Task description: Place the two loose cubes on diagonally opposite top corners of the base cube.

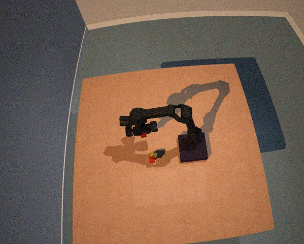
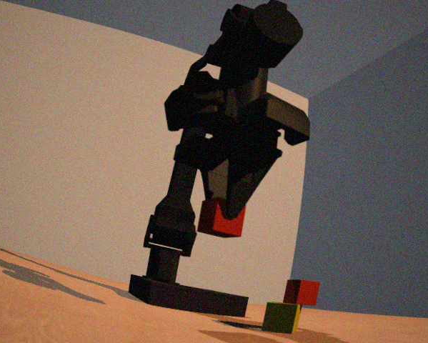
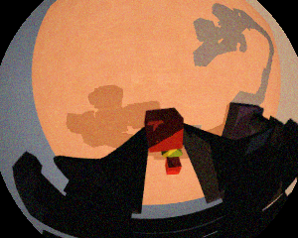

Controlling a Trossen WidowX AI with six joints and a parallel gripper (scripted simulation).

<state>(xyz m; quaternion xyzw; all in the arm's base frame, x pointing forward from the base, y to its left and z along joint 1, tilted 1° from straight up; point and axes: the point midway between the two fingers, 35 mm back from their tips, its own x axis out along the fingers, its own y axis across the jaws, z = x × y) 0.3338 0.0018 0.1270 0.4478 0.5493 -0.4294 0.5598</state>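
Observation:
The base cube [image 1: 152, 154] [image 2: 280, 317] [image 3: 172, 153] is yellow-green and sits on the table. One red cube [image 1: 152, 159] [image 2: 305, 291] [image 3: 173, 167] rests on a corner of its top and overhangs its edges. My gripper [image 2: 221, 208] [image 3: 163, 129] is shut on the other red cube [image 1: 143, 134] [image 2: 229, 226] [image 3: 164, 126]. It holds that cube high above the table, off to one side of the base cube. The fingertips partly cover the held cube in the exterior view. The contact between the stacked cubes is too small to judge exactly.
The arm's dark base block [image 1: 192, 152] [image 2: 198, 301] stands beside the base cube, with the arm rising from it. Arm shadows lie across the wooden table [image 1: 107, 196] [image 2: 77, 321] and around the base cube. A blue-grey wall [image 1: 28, 118] is beyond the table's left edge.

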